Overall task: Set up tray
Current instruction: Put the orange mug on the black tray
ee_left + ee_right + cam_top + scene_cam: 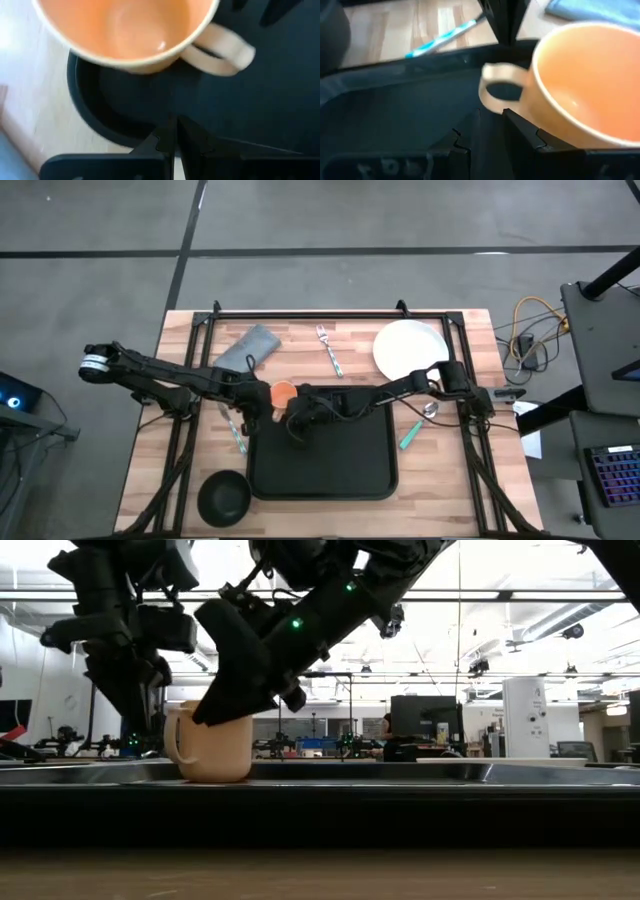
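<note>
You are looking at the tray (325, 470) lying at the table's near middle, with the mug (284, 392) sitting at its far left corner. The mug is standing free; neither gripper holds it. The right gripper (297, 423) is reaching beside it, slightly parted, empty. The left gripper (262, 394) is hovering clenched, empty.

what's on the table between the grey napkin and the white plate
In the high view, a fork with a teal handle lies on the bare wood between the grey napkin and the white plate; nothing else sits on that stretch.
</note>
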You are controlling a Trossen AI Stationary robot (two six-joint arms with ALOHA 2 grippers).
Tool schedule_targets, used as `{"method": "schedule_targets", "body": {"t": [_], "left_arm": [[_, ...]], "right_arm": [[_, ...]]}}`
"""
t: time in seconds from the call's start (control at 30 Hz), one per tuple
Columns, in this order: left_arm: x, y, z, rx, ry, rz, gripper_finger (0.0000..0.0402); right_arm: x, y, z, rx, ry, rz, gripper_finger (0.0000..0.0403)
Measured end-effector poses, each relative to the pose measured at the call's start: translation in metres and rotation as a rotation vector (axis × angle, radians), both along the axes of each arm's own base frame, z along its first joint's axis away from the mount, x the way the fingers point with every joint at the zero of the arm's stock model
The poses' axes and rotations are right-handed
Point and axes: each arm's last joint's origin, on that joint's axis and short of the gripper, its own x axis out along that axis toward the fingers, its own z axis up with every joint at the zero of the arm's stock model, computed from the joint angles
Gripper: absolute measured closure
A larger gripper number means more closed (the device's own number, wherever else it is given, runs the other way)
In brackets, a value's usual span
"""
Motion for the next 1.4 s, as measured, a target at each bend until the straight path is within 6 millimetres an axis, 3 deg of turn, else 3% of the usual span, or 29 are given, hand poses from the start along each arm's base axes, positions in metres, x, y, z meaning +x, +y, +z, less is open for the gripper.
{"method": "schedule_targets", "body": {"t": [0.23, 0.5, 0.7, 1.0, 1.4], "left_arm": [[-0.007, 0.001, 0.004, 0.013, 0.014, 0.035, 0.0402], [-0.021, 0.01, 0.026, 0.243, -0.124, 0.143, 0.0402], [-0.035, 0.014, 0.046, 0.35, -0.249, 0.216, 0.0402], [-0.05, 0.015, 0.063, 0.349, -0.361, 0.223, 0.0402], [-0.044, 0.015, 0.057, 0.355, -0.323, 0.216, 0.0402]], "right_arm": [[-0.011, 0.01, 0.001, 0.002, 0.104, 0.0, 0.033], [-0.027, -0.005, -0.004, -0.103, 0.261, -0.112, 0.033], [-0.025, -0.028, -0.003, -0.136, 0.252, -0.147, 0.033], [-0.024, -0.051, 0.004, -0.196, 0.234, -0.17, 0.033], [-0.017, -0.051, 0.009, -0.137, 0.146, -0.127, 0.033]]}}
